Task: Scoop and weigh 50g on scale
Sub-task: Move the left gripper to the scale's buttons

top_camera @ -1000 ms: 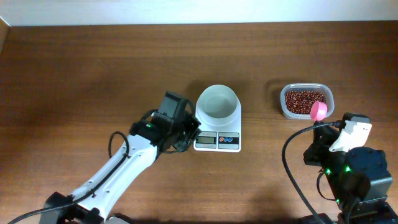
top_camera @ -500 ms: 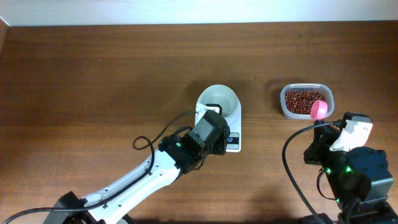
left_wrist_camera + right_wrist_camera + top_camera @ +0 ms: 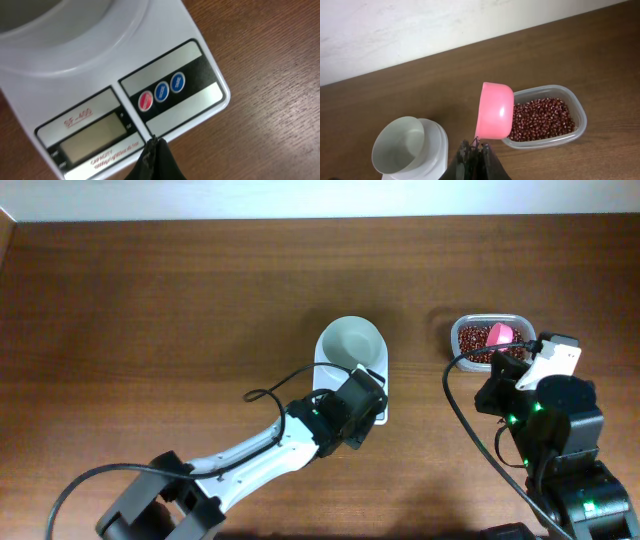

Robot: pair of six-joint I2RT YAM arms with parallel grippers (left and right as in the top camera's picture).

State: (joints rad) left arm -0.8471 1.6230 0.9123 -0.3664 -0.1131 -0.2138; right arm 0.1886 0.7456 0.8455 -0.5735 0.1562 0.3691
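Dark wood-grain tabletop (image 3: 420, 95), white wall (image 3: 420, 30) behind. Fingers of the left gripper (image 3: 152, 146) are pressed fully together w/ nothing between them. The tip sits at the front edge of the small white digital kitchen scale (image 3: 165, 50), just below its red button (image 3: 145, 100) & beside the grey LCD (image 3: 92, 137), which shows no digits. Touching or just above it: can't tell.

Fingers of the right gripper (image 3: 475, 149) are also closed tight, pinching the thin handle of a pink plastic scoop (image 3: 496, 111), which is tipped on its side over the clear rectangular plastic tub (image 3: 582, 120). The small dark red-brown beans (image 3: 540, 117) all lie in that tub, right of the scale. The round white bowl (image 3: 400, 145) on the scale looks empty.

The beans are prob. light, hard & loose, so they'd roll & spill easily. No pinching them. Best taken via the scoop: dig shallow, carry level, tip slowly. The scale is prob. light too & may slide if shoved.
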